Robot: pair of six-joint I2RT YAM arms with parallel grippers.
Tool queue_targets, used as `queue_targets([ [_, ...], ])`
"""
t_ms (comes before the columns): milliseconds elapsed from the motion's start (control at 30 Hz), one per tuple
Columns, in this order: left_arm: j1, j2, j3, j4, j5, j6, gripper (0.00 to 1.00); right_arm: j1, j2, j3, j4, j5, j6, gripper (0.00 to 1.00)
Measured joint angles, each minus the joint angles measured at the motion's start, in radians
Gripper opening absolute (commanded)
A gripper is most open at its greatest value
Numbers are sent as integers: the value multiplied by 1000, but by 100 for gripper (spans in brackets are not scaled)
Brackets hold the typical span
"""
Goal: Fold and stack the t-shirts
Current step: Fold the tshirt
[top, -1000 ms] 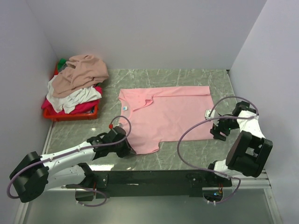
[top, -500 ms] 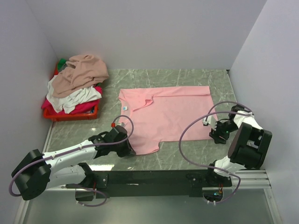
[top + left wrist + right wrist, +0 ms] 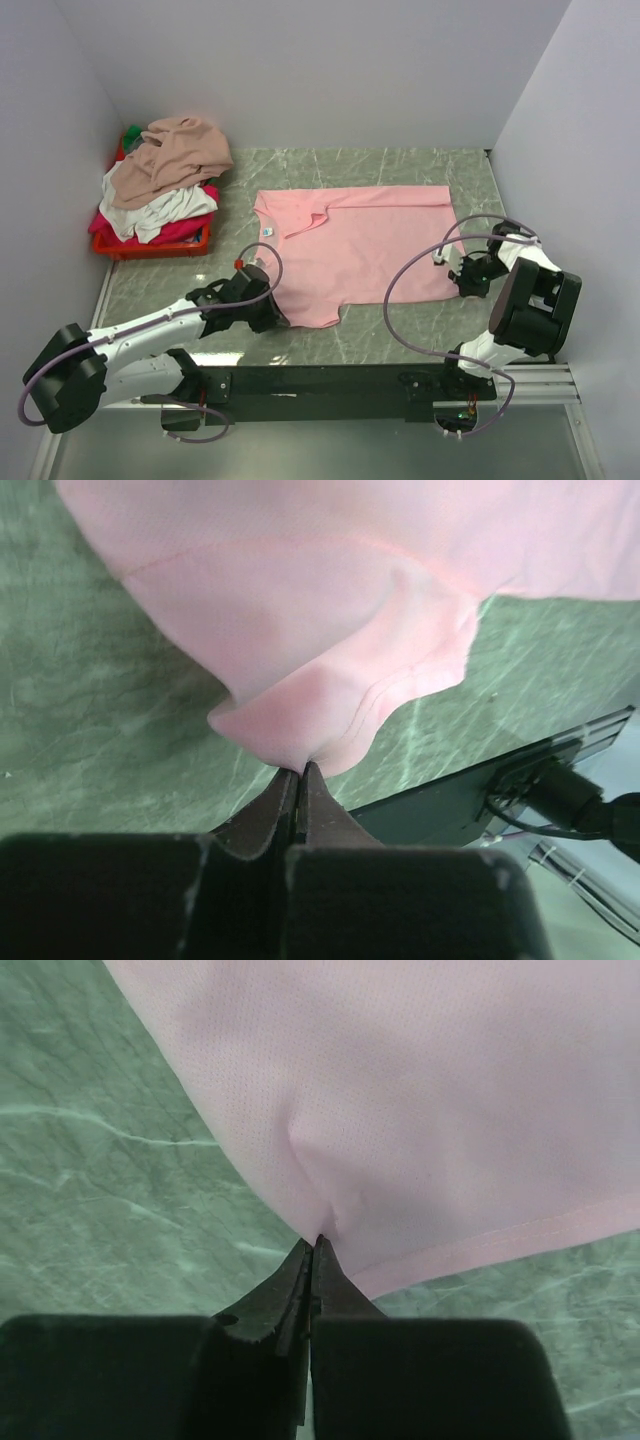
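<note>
Your left gripper [image 3: 298,770] is pinched shut on a near corner of the pink t-shirt [image 3: 350,245]. Your right gripper [image 3: 314,1243] is pinched shut on its edge too. The shirt lies flat on the green table [image 3: 400,335], spreading away from both sets of jaws. Far past the left jaws, the other t-shirts [image 3: 165,175] sit heaped in the red basket [image 3: 150,247].

surface: green marble table [image 3: 330,170] | on it: pink t-shirt [image 3: 360,240], red basket [image 3: 110,247]
</note>
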State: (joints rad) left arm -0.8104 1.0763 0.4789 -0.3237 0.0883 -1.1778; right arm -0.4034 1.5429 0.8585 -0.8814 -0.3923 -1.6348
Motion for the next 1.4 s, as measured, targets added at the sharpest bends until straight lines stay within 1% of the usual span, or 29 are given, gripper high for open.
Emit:
queue_targets([
  [233,75,-25,55,1,3,14,0,16,-18,119,-55,-66,53,0],
  [367,124,-27,78,11,23,16,0,43,-15,144,-55,-71,93,0],
  [500,168,-25,101,12,39,31,0,56,9,164,-49,-75,140,0],
  [667,230,2,168,21,45,60,0,57,50,224,-31,-85,196,0],
  [867,285,101,243,60,46,92,0,69,95,289,17,-100,268,0],
  [1033,310,214,301,82,45,124,0,109,149,330,73,-99,338,0],
  [1167,327,286,373,80,43,167,0,134,212,377,111,-97,387,0],
  [1400,351,404,528,87,36,265,0,138,282,439,138,-85,435,0],
])
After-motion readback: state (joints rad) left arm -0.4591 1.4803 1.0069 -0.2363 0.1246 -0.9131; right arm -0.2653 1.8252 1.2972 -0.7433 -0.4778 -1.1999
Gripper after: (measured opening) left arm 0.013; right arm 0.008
